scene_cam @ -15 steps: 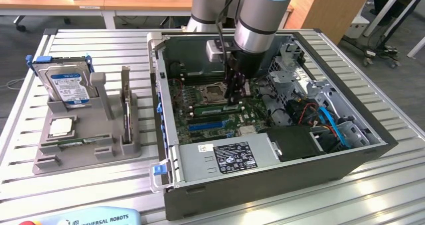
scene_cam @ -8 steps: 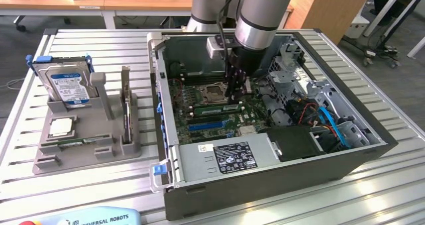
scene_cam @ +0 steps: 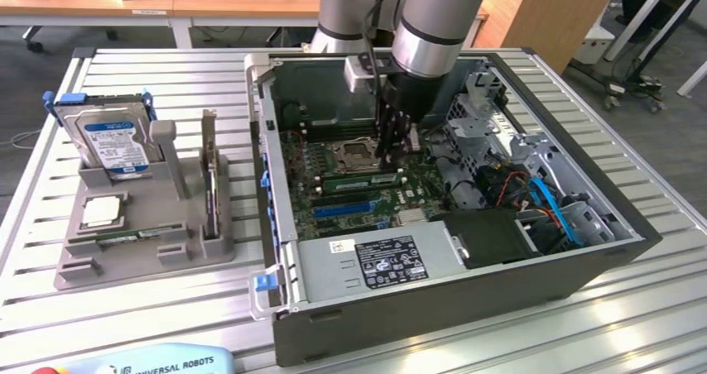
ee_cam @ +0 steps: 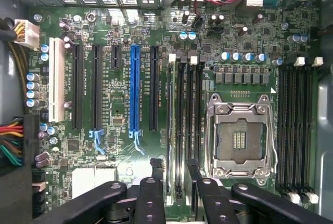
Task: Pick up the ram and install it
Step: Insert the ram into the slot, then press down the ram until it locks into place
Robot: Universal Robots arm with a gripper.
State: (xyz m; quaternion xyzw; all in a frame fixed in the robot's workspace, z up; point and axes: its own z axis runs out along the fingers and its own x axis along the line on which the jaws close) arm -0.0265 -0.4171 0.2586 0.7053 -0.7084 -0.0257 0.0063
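The ram [scene_cam: 359, 179] is a thin green stick standing on edge in a memory slot of the motherboard, inside the open computer case [scene_cam: 442, 308]. In the wrist view the ram [ee_cam: 170, 130] shows edge-on as a pale line along the slot beside the processor socket. My gripper [scene_cam: 392, 160] reaches straight down into the case right over that slot. Its black fingers [ee_cam: 155, 174] stand apart on either side of the ram, and my gripper [ee_cam: 174, 174] is open. I cannot tell whether a finger touches the stick.
The empty processor socket [ee_cam: 239, 141] lies beside the slots, with more memory slots [ee_cam: 294, 125] beyond it. A grey fixture [scene_cam: 144, 258] on the exterior view's left holds a blue-labelled hard drive [scene_cam: 111, 138] and a silver processor [scene_cam: 102, 211]. The power supply [scene_cam: 376, 262] and cables [scene_cam: 552, 208] crowd the case.
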